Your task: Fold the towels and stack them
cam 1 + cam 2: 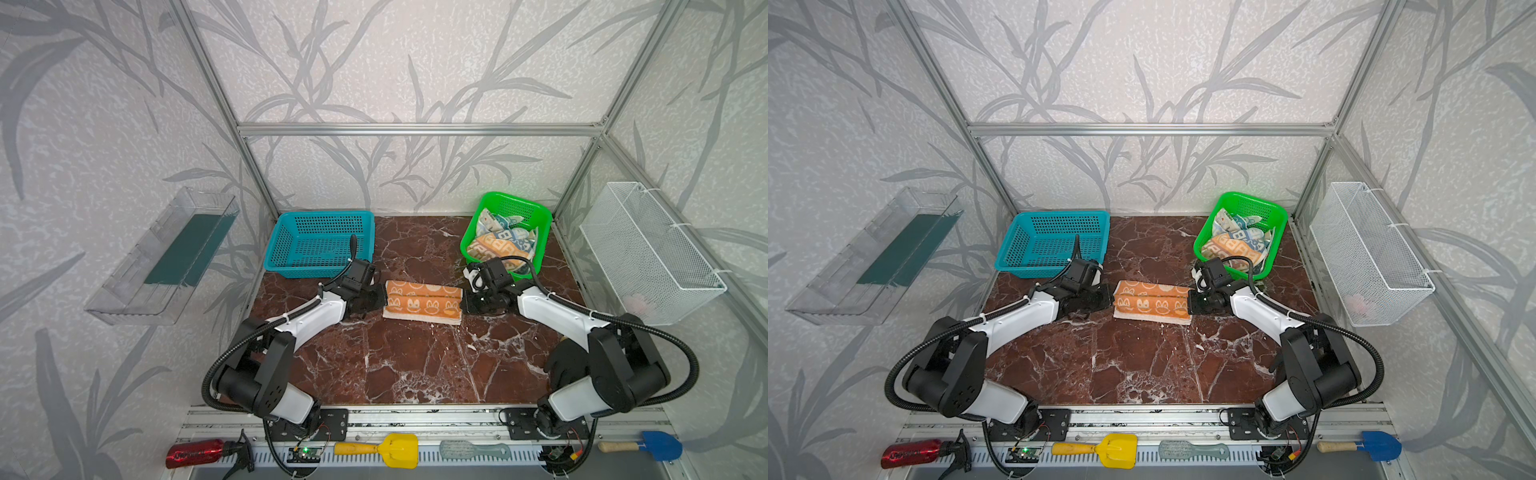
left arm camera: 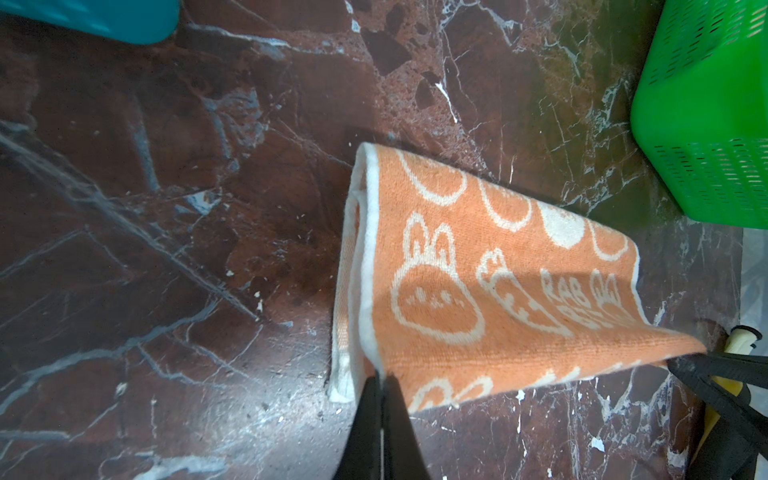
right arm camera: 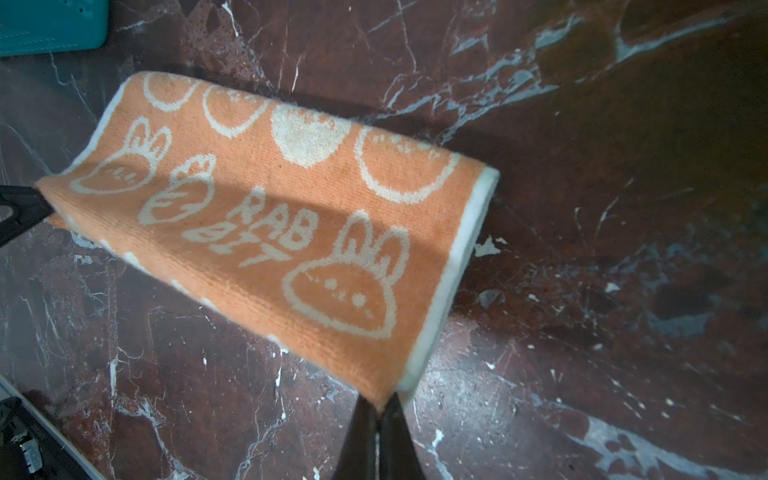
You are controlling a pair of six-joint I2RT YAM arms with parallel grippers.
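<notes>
The left gripper (image 1: 384,296) clamps the 9 o'clock end of the folded orange towel (image 1: 423,302); the right gripper (image 1: 464,301) clamps its 3 o'clock end.

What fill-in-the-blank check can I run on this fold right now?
The towel pinched by the left gripper and right gripper is ____ with white bunnies.
The other towels lie crumpled in the ____ basket.
The teal basket is ____.
Missing: orange; green; empty.
</notes>
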